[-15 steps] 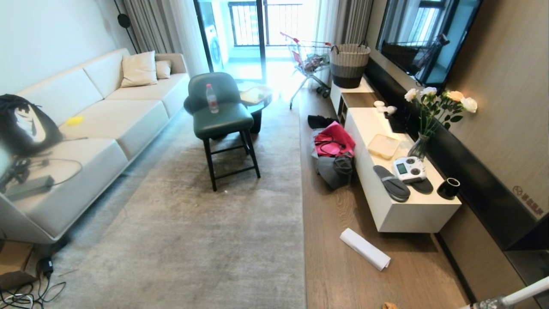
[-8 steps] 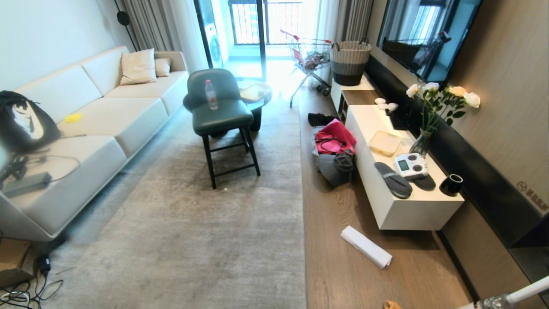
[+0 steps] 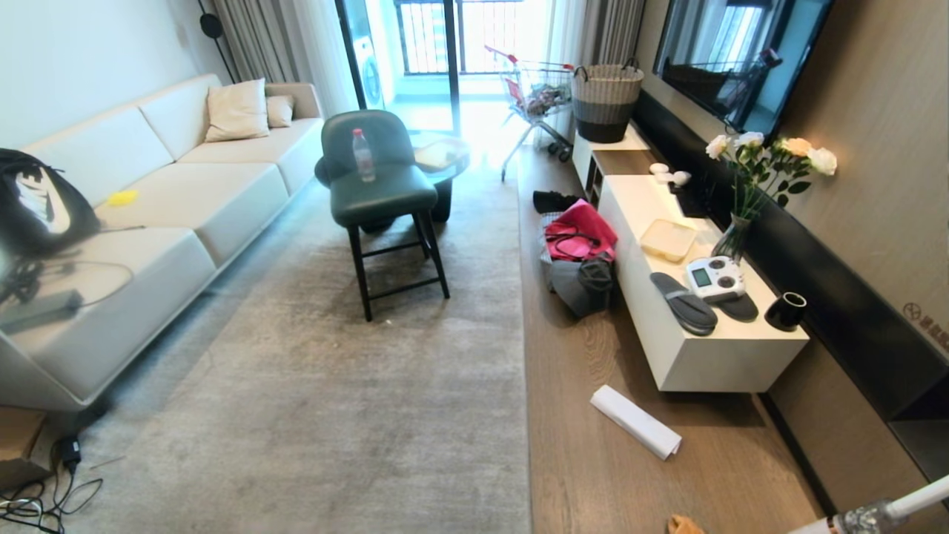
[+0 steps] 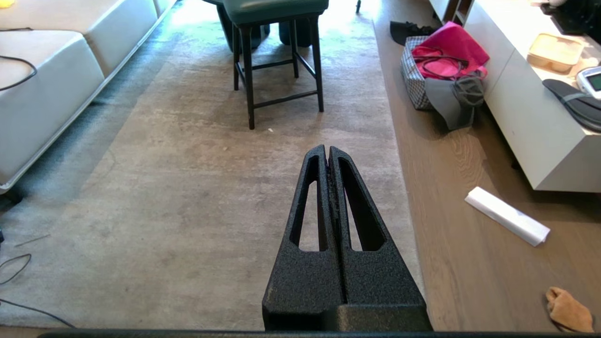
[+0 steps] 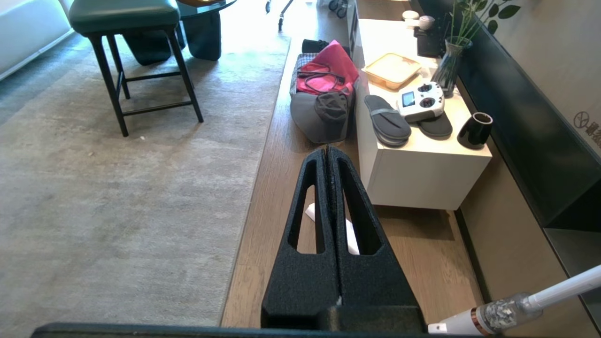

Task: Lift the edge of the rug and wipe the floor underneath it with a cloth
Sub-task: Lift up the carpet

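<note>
A large pale grey rug covers the room's middle, and its long rug edge (image 3: pixel 523 386) runs straight beside the brown wood-grain floor (image 3: pixel 586 467). The small orange-tan cloth (image 3: pixel 683 525) lies on that floor at the head view's bottom rim, also seen as the cloth (image 4: pixel 569 311) in the left wrist view. My left gripper (image 4: pixel 327 148) hangs shut and empty above the rug near its rug edge (image 4: pixel 404 197). My right gripper (image 5: pixel 327 149) is shut and empty over the floor (image 5: pixel 277 169), beside the rug edge (image 5: pixel 248 197). Neither gripper shows in the head view.
A white rolled paper sheet (image 3: pixel 635 421) lies on the floor before a white low cabinet (image 3: pixel 712 363). Bags (image 3: pixel 580 259) sit against the cabinet. A green stool (image 3: pixel 385 200) stands on the rug, a sofa (image 3: pixel 141 245) at its left, cables (image 3: pixel 37 500) and a vacuum wand (image 3: pixel 882 510) nearby.
The whole head view has shifted as the camera moved; more of the cloth now shows at the bottom rim. Nothing in the room has moved.
</note>
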You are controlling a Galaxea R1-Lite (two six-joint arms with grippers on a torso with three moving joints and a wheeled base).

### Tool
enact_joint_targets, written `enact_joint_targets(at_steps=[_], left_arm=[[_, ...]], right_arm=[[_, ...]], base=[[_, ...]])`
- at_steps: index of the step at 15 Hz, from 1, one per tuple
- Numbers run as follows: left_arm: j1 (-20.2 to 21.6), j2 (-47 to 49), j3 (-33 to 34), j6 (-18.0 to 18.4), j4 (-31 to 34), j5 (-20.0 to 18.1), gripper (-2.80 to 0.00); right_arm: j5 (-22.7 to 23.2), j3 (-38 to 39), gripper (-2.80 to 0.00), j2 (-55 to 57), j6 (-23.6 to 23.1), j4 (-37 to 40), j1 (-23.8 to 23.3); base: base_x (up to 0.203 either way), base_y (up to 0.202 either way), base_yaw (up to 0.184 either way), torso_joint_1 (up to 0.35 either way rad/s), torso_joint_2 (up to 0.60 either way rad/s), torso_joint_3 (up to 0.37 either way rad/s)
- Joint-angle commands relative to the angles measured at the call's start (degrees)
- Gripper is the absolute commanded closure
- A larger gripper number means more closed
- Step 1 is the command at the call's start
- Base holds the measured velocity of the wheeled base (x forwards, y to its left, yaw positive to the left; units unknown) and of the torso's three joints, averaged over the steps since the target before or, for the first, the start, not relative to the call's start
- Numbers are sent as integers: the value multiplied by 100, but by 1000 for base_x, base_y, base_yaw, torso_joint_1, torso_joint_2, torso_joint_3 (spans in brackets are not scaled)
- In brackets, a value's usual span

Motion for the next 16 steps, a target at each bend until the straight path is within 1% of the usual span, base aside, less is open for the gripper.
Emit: enact_joint_targets(at_steps=[1,7,16], left_arm=[[10,5,1,-3,4,2,0],[2,5,1,-3,4,2,0],[3,5,1,-3,4,2,0]], right_arm=[[7,0,0,9,-7,-3,0],[7,0,0,9,1,-3,0],[6,0,0,9,31,-3,0]], base=[[0,0,0,-134,347,209],[0,0,0,-148,377,224],[0,0,0,-185,530,344]])
